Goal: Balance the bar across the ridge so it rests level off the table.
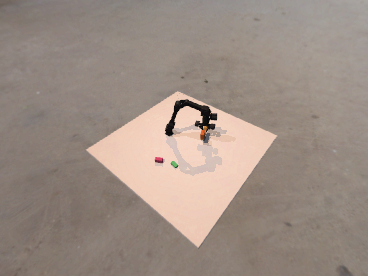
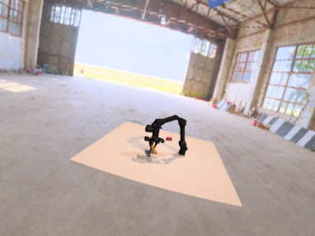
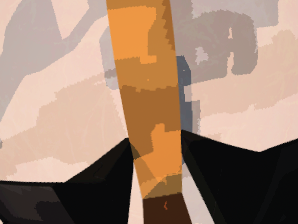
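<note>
The gripper has its black, angular fingers closed on the long, flat-sided orange bar; a blue-grey piece shows just beside it, contact unclear; farther off, a small red block and a green one lie on the smooth peach mat.

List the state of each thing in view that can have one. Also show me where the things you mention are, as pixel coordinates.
Claw (image 1: 204,128) (image 2: 154,143) (image 3: 154,140): shut on the orange bar.
Orange bar (image 1: 202,135) (image 2: 154,149) (image 3: 150,110): held, not released.
Blue-grey ridge (image 1: 206,140) (image 2: 148,152) (image 3: 185,110): beneath or beside the bar; contact cannot be told.
Red block (image 1: 159,160) (image 2: 169,138): on the mat, not held.
Green block (image 1: 174,164): on the mat, not held.
</note>
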